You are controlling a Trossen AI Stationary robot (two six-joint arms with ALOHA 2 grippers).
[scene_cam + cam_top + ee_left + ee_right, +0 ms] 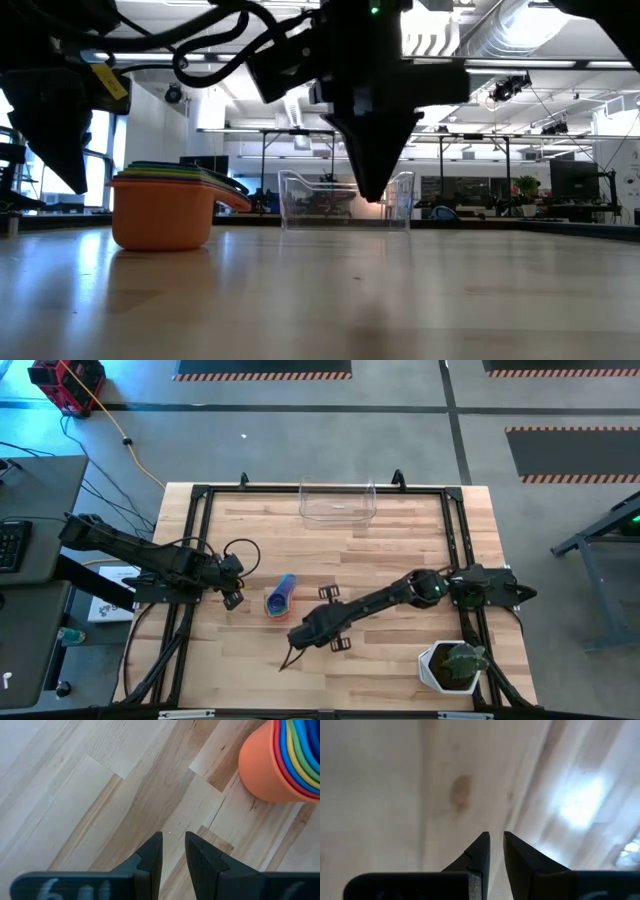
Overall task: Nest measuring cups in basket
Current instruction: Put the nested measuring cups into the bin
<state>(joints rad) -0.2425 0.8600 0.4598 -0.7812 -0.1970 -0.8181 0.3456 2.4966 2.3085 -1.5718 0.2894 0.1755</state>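
Right gripper (496, 837) hangs low over bare table (380, 550), fingers nearly together with a slim gap, nothing between them. The measuring cups (280, 598) (nested, orange outermost) sit just beside it, outside the basket (338, 502) farther off. Left gripper (173, 840), a narrow gap too, empty, near the stack's other side.
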